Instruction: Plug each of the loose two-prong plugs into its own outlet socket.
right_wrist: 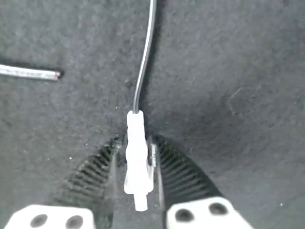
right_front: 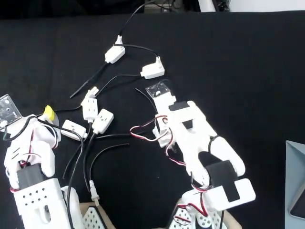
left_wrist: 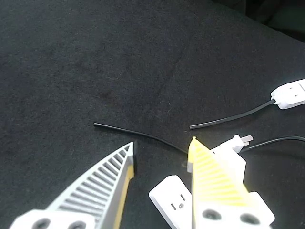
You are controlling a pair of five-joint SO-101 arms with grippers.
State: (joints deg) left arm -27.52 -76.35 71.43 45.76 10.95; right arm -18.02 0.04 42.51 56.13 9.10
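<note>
white plug (right_wrist: 137,160), one, in right gripper (right_wrist: 135,143)

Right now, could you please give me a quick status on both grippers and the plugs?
Right gripper shut on white plug. Left gripper open by white outlet socket. Loose black cord on the table beneath it.

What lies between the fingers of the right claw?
A white plug, gripped by the right claw, its black cord leading away over the black cloth. The right wrist view shows it.
</note>
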